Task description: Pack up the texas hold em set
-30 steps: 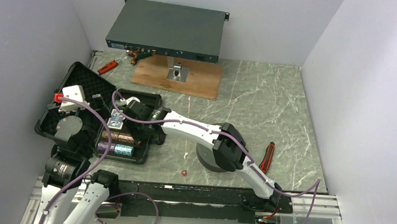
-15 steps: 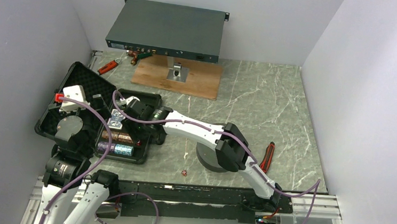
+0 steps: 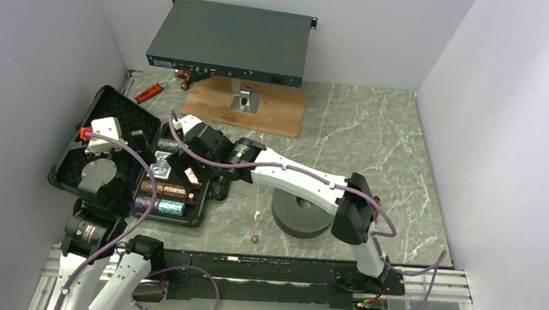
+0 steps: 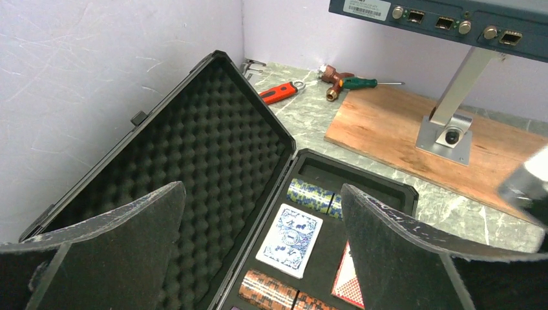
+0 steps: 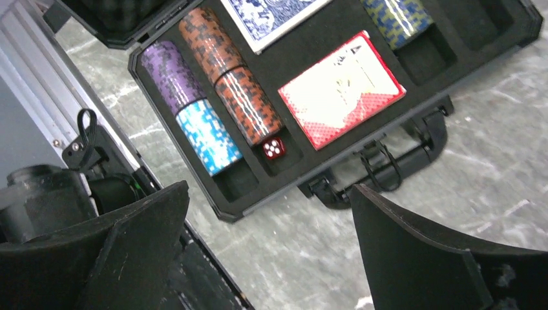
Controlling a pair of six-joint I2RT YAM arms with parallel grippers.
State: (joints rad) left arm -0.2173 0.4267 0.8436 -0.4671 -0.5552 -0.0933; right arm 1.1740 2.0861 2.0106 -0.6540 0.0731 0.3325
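Fingers (image 5: 129, 245) of the right gripper (image 5: 268, 187) spread wide and empty above the open black case (image 3: 123, 117); left gripper (image 4: 262, 188) likewise. Chips (image 5: 210, 139), cards (image 5: 342, 90) and a die (image 5: 273, 148) lie inside; second die (image 3: 254, 238) sits on the table (image 3: 376, 148).

The surface (image 3: 377, 133) is a green stone-like top with pale veins. On its left part lies a black briefcase (image 3: 123, 117), open, its foam-lined lid leaning toward the left wall. At the back a flat wooden board (image 3: 275, 111) lies on the surface. An orange-handled tool (image 3: 148, 92) lies near the back left corner, and a green-handled screwdriver (image 4: 362, 82) lies just beside the board's back left corner. A thick dark grey foam ring (image 3: 297, 220) lies near the middle front. A small red die (image 3: 254, 238) lies alone near the front edge, between the briefcase and the ring.
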